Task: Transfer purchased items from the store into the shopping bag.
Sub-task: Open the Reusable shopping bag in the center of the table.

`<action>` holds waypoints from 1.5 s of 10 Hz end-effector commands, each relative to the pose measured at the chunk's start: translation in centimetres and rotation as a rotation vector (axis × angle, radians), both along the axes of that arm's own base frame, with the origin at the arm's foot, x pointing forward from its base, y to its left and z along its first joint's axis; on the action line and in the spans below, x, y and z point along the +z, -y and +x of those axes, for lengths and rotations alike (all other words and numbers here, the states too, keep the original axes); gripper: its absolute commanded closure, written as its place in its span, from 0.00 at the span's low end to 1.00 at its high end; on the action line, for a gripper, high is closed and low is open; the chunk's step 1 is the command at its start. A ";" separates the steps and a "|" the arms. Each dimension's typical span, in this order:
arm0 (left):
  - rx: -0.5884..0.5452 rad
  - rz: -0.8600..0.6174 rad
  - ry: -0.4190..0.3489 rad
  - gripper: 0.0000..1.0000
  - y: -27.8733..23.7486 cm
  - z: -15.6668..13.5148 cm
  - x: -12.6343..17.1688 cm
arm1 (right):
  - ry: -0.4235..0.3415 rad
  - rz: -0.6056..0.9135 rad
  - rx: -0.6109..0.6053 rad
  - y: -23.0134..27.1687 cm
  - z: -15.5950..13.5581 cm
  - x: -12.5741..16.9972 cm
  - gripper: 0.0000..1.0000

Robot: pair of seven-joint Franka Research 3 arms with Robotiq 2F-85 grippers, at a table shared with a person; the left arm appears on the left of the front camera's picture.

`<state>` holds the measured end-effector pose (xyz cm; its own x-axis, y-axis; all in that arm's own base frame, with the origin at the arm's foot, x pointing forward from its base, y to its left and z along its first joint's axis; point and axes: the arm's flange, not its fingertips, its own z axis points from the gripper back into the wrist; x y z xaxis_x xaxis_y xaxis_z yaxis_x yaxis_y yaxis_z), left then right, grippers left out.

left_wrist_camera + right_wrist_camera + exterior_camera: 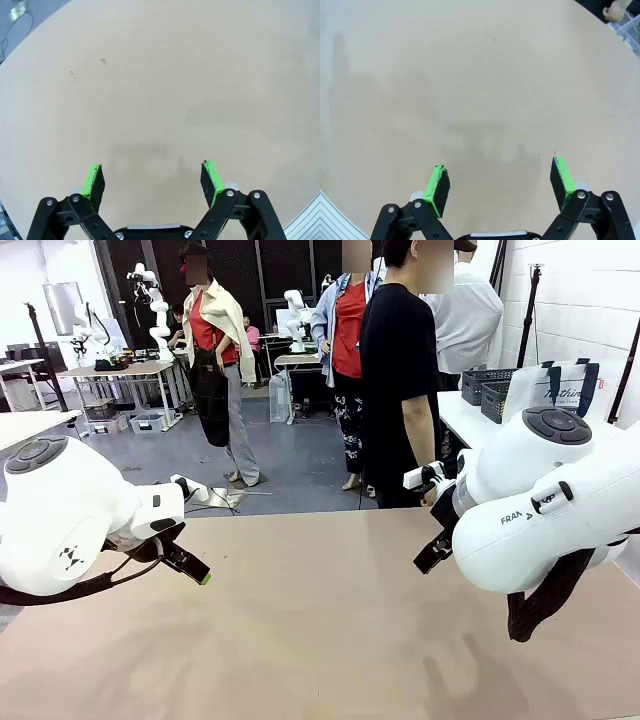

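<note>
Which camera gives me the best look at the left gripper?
Left wrist view: the left gripper shows both green pads, wide apart. The front view gives it side-on, one green tip under the arm.

A matte tan table point(320, 640) bears faint shadows and a few small marks point(103, 61).

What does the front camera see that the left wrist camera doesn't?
Front view: a person in black across the table, the right arm, and a side table with grey baskets and the bag. Left wrist view: the left end effector up close, open, green pads apart with nothing between them, plus small marks on the tabletop. Both: the tan table.
</note>
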<state>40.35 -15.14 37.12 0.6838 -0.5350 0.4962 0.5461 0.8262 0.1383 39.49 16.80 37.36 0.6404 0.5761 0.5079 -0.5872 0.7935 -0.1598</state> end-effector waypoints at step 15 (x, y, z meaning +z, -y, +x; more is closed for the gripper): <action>0.000 0.000 0.000 0.00 0.0 0.0 0.0 | 0.000 0.000 0.000 0.0 0.0 0.0 0.00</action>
